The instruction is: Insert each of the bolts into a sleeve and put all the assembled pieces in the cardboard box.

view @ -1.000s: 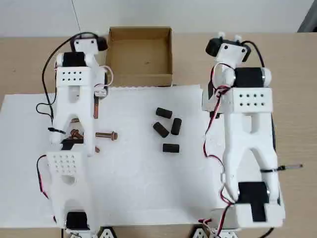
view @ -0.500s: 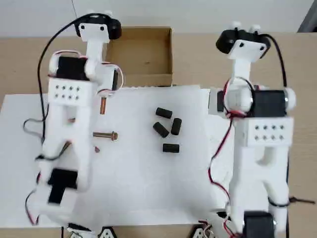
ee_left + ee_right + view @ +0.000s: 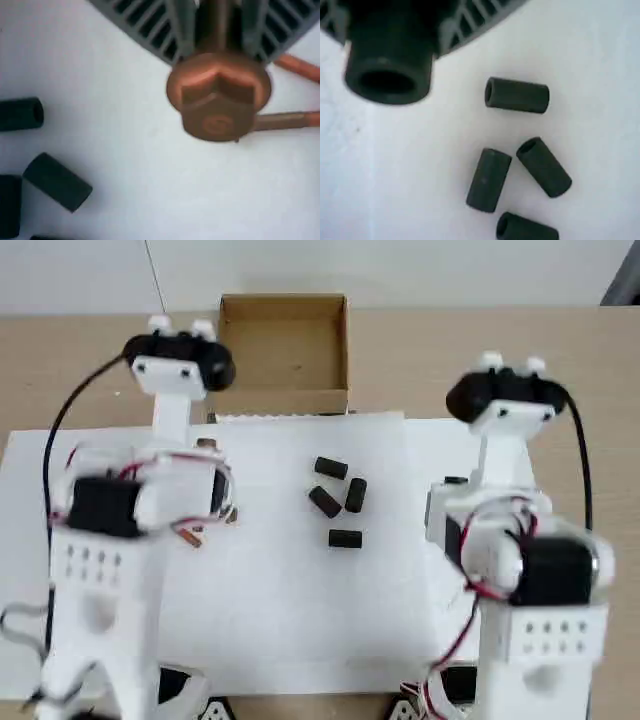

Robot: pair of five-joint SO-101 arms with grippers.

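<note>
Bolt (image 3: 218,97) is sitting clamped in the left gripper (image 3: 218,22), its head facing out, above the white sheet (image 3: 300,620). Right gripper (image 3: 387,30) is grasping a black sleeve (image 3: 387,75); four more sleeves (image 3: 344,538) are lying mid-sheet, short of the cardboard box (image 3: 283,308)

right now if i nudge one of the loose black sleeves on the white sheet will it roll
Likely yes: each loose sleeve is a round tube lying on its side on the flat white sheet. Probably stiff too, since its open end keeps a clean circle. The matte surface should grip well.
</note>
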